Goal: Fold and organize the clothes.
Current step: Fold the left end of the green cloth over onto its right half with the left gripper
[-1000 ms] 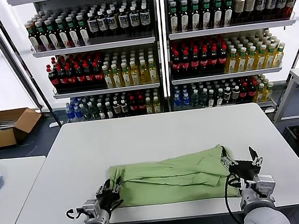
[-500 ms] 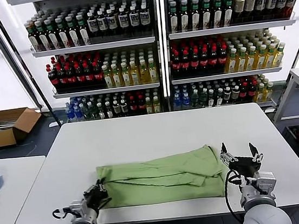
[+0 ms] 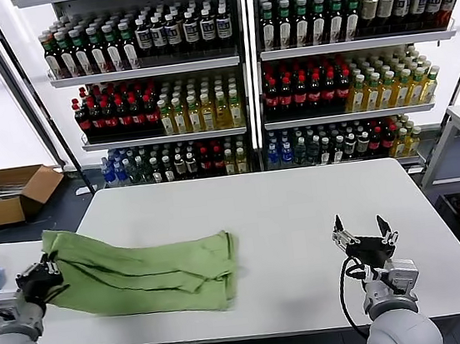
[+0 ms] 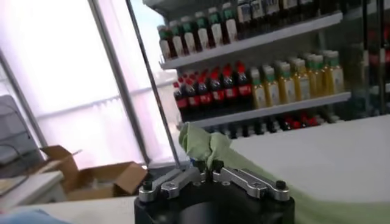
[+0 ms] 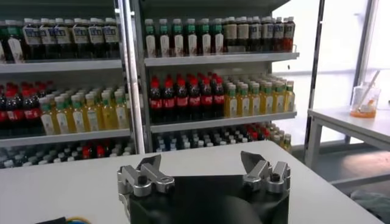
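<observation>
Shirt has slid from table centre to the left edge since a second ago: left gripper has dragged it over, jaws pinched tight on a bunched end of the green cloth, lifted just off the white table's left edge. Right gripper has let go and sits well apart near the front right, jaws wide open, holding nothing. Looks lengthwise-folded into a strip; judging by that, still needs a cross fold and placing somewhere tidy.

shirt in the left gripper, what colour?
Light green, plain on the visible side; the shirt shows best in the head view.
</observation>
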### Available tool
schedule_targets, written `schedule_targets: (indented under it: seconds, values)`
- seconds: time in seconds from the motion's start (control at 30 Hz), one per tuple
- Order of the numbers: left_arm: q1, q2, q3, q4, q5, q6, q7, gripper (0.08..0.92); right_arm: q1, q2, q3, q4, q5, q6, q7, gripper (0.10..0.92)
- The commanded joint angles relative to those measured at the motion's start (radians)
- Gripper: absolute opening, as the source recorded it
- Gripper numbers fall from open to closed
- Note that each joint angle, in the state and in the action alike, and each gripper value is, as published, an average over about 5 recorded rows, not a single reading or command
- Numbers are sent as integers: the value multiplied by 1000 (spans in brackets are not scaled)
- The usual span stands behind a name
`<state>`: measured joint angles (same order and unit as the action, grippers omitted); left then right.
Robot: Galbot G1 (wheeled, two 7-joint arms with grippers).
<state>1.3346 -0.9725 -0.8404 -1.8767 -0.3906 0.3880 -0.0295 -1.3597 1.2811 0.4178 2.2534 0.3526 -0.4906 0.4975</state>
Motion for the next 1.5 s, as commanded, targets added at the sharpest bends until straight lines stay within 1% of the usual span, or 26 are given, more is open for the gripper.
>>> schedule_targets:
  seconds: [0.03, 0.13, 0.27, 0.47, 0.8, 0.97, 1.13, 1.3, 1.5]
  values:
    - [12, -4, 127, -166, -23, 47, -27, 105, -26, -4, 24, 10, 1, 5, -5, 823]
    - [17, -79, 244, -217, -14, 67, -42, 105, -49, -5, 46, 20, 3, 9, -8, 823]
    - [6, -157, 386, -228, 22, 82, -51, 105, -80, -5, 66, 33, 2, 14, -9, 823]
    - [-38, -209, 489, -193, 54, 95, -54, 105, -126, 12, 95, 54, -4, 21, -9, 823]
    - [-109, -234, 566, -140, 53, 114, -46, 105, -193, 43, 112, 86, -33, 35, -10, 823]
    - [-122, -245, 584, -110, 61, 113, -30, 105, -219, 47, 119, 97, -37, 41, -11, 823]
    - [-126, -270, 589, -37, 110, 91, -1, 105, -231, 46, 120, 105, -37, 43, -12, 823]
    - [-133, -301, 589, 31, 131, 69, 7, 105, -233, 46, 110, 104, -41, 44, -13, 823]
    - [-145, -330, 594, 56, 89, 29, -1, 105, -229, 46, 95, 92, -51, 46, -15, 823]
